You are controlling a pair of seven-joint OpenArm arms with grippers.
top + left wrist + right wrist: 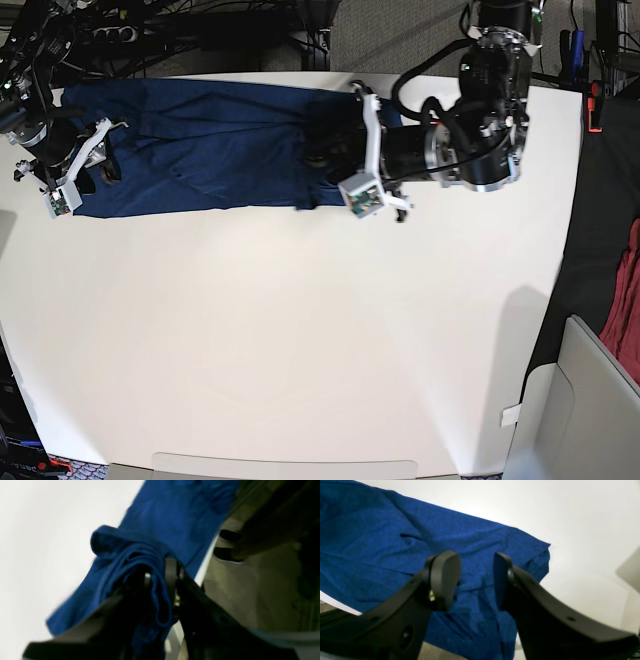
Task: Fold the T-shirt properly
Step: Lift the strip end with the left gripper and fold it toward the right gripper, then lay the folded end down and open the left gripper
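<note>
The dark blue T-shirt (pixel 220 150) lies stretched along the far edge of the white table (pixel 300 330). My left gripper (pixel 158 572) is shut on a bunched fold of its fabric, lifted off the cloth (pixel 175 512) below. In the base view that gripper (pixel 318 158) is at the shirt's right end. My right gripper (pixel 472 580) stands open just above the shirt (pixel 382 555), near its corner, with nothing between the fingers. In the base view it (pixel 98 168) is at the shirt's left end.
A reddish-maroon cloth (pixel 625 300) hangs off the table at the far right, above a grey box (pixel 590 400). Cables and equipment run behind the far edge. A person's dark shoes (pixel 227 555) stand on the floor beyond the table edge.
</note>
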